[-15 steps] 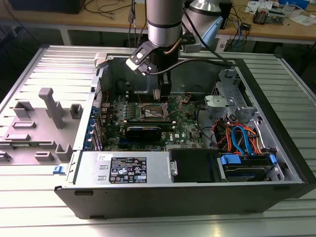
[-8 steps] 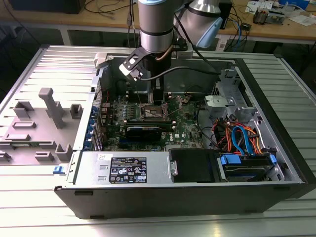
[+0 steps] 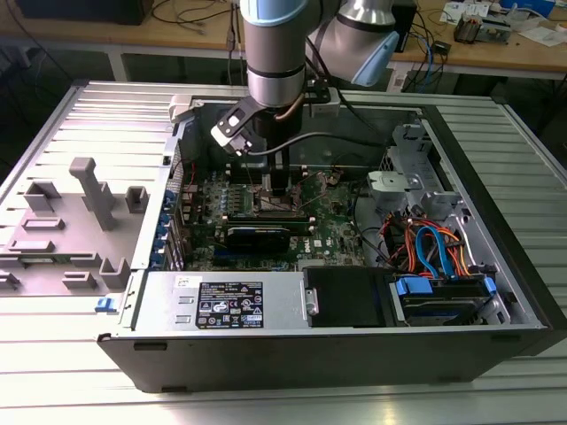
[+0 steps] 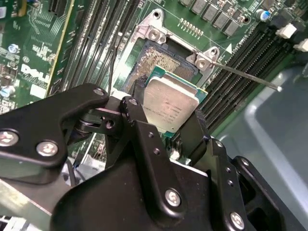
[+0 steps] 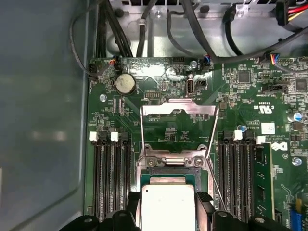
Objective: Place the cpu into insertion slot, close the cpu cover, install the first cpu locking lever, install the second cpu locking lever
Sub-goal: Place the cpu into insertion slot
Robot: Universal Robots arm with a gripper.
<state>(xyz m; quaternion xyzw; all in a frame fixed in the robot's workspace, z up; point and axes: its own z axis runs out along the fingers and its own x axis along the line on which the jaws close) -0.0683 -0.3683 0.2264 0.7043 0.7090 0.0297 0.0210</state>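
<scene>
Gripper (image 4: 169,114) jaws narrow, clamped on opposite edges of the cpu (image 4: 169,98), which sits right over the slot (image 4: 161,55) on the green board (image 3: 332,228); can't tell if it's touching the slot. In the first wrist view the cover (image 5: 178,109) is swung open past the slot (image 5: 171,162), window showing bare board. Lever (image 4: 245,75) is unlatched, sticking out over the memory slots (image 4: 240,53).
</scene>
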